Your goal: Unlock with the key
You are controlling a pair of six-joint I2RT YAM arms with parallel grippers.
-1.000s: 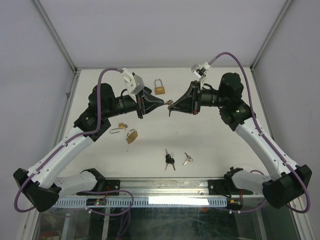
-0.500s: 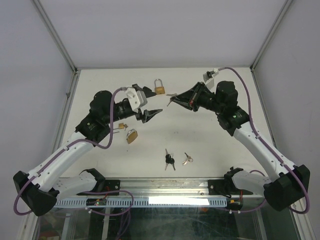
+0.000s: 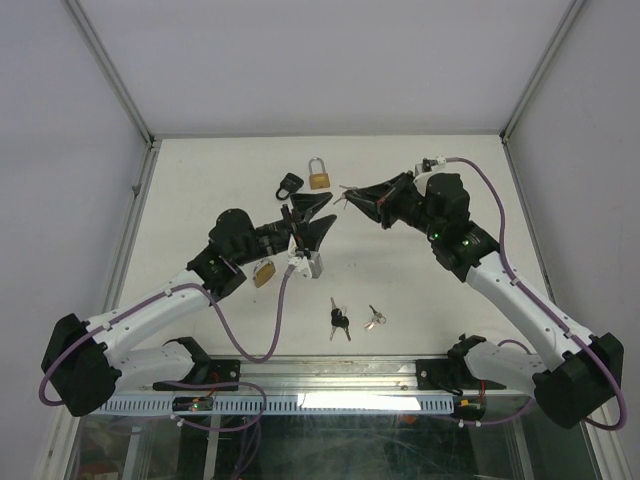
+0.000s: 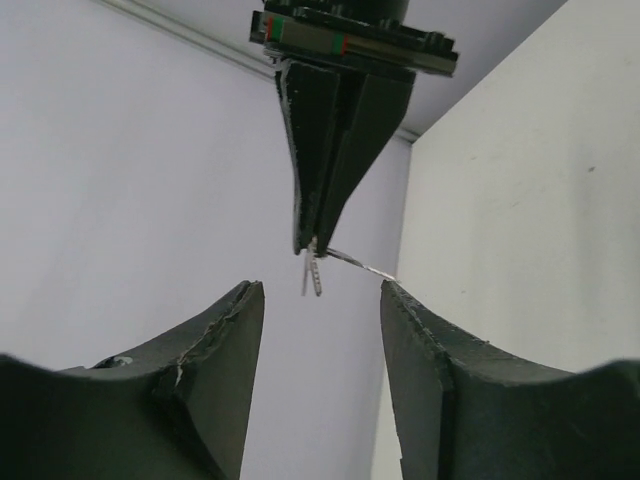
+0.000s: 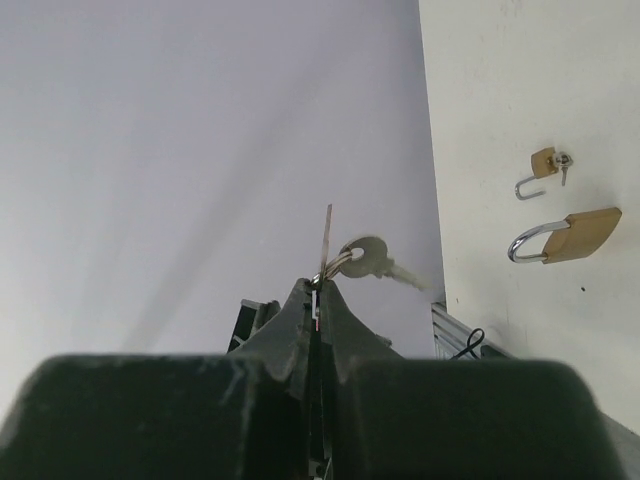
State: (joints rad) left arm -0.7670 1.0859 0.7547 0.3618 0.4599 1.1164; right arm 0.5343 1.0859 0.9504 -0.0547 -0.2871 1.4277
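My right gripper [image 3: 350,193] is shut on a silver key [image 5: 327,238], pinched edge-on between the fingertips, and holds it above the table. A second key [image 5: 372,255] hangs from the same ring. In its own view the right gripper [image 5: 318,286] shows no gap. My left gripper [image 3: 312,218] is open and empty, a short way left of the key and pointing at it. From the left wrist, the open left gripper [image 4: 320,300] frames the hanging key [image 4: 315,272]. A brass padlock [image 3: 319,179] and a black padlock [image 3: 289,184] lie behind the grippers.
Another brass padlock [image 3: 264,272] lies partly under the left arm; the right wrist also shows this padlock [image 5: 577,231] and a small open padlock [image 5: 544,164] with a key in it. Two key bunches [image 3: 339,319] [image 3: 375,318] lie near the front. Enclosure walls surround the table.
The two grippers met at the key a second ago. The left gripper has since opened, let go and moved lower, rolling over. The right gripper keeps the key and has lowered it a little.
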